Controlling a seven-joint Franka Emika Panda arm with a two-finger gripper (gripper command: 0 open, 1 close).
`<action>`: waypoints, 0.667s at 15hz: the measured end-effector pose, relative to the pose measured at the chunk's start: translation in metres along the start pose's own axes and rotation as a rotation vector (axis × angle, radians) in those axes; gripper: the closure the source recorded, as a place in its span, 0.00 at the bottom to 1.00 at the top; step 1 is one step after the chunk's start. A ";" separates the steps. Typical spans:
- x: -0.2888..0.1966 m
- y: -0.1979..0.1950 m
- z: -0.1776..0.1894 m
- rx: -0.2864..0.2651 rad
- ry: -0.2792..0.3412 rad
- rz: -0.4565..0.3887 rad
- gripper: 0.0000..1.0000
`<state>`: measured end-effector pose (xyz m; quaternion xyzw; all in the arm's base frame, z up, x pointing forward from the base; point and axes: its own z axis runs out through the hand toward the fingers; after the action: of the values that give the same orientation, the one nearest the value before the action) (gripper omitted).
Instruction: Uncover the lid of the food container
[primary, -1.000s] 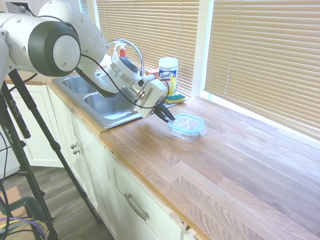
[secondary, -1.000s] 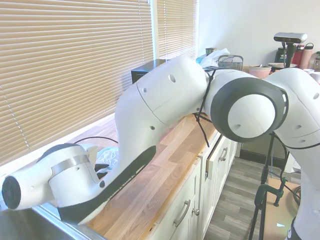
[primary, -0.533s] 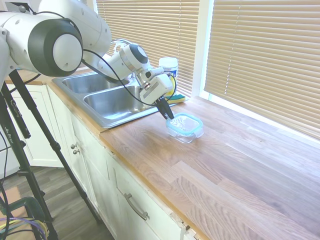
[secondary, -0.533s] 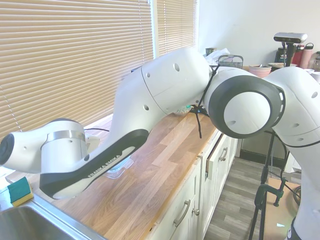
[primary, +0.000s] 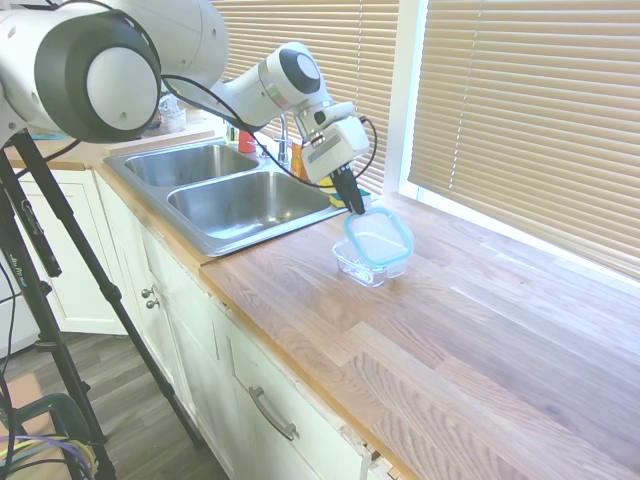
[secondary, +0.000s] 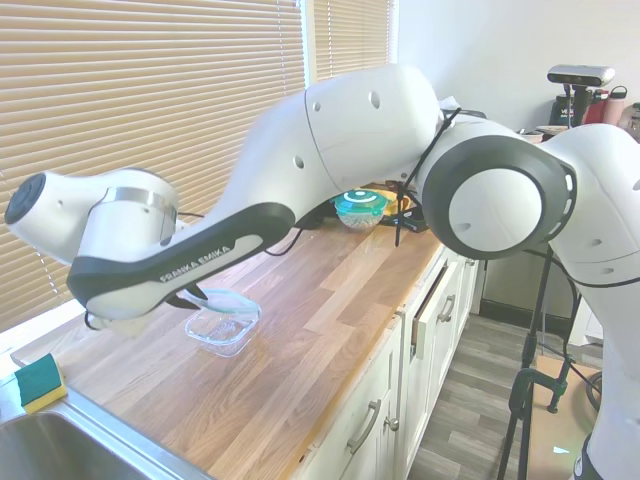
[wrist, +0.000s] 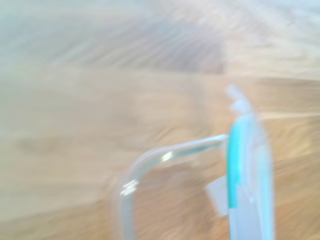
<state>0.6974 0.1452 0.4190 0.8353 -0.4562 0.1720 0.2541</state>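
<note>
The claw (primary: 356, 207) is closed on the edge of the clear rounded-square plastic lid with a teal seal rim (primary: 379, 238), pinching its rim at about 10 o'clock. The lid is lifted and steeply tilted, its face turned toward the first exterior camera, and it hangs over the small clear rounded-square food container (primary: 368, 265), whose mouth is now partly uncovered; whether the lid's low edge touches the container's rim I cannot tell. The container sits on the wooden tabletop (primary: 480, 340), just beyond the right-hand edge of the double stainless steel sink (primary: 215, 195), which lies at its 9 o'clock. In the second exterior view, a green and yellow sponge (secondary: 40, 382) rests near the sink corner. The blurred wrist view shows the lid (wrist: 247, 170) edge-on beside the container rim (wrist: 150, 165).
</note>
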 end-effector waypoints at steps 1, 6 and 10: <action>0.013 0.006 -0.004 0.009 -0.005 0.022 1.00; 0.070 0.031 0.002 0.020 -0.028 0.110 1.00; 0.119 0.056 0.030 0.046 -0.109 0.188 1.00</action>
<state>0.7139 0.0222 0.4717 0.8027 -0.5414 0.1601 0.1924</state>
